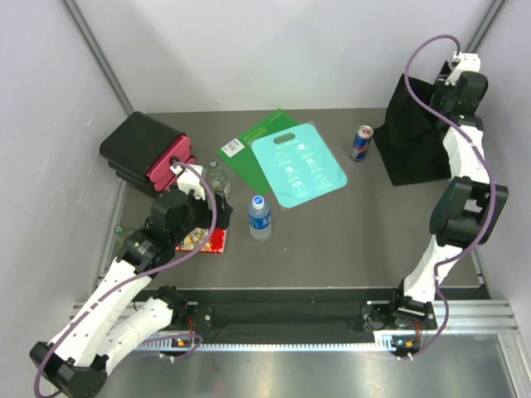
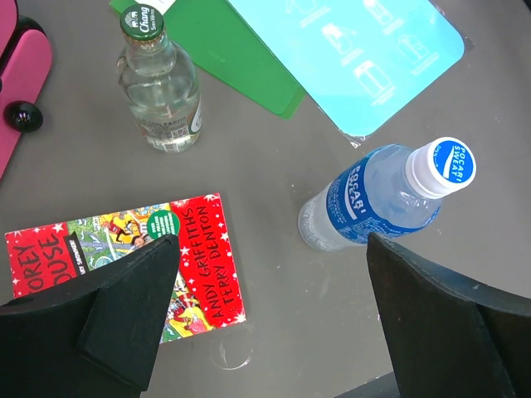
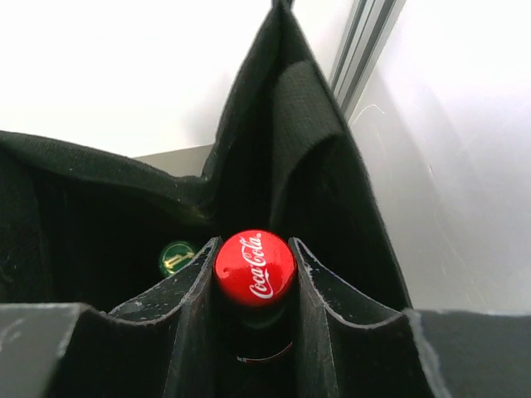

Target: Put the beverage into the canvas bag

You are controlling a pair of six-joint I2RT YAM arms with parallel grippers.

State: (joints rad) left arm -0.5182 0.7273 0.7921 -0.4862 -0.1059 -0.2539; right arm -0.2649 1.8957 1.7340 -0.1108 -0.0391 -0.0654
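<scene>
Right fingers [image 3: 187, 290] are pinching the Coke bottle [image 3: 255, 267], red cap right between them, down inside the canvas bag [image 3: 307, 124]. Left fingers [image 2: 133, 307] hang spread wide over the worktop [image 2: 282, 332].

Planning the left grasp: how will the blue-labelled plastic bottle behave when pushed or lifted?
The blue-labelled bottle stands upright, tall and narrow, so a push high up would probably tip it. Round, it may then roll. Its thin plastic likely flexes when squeezed.
</scene>
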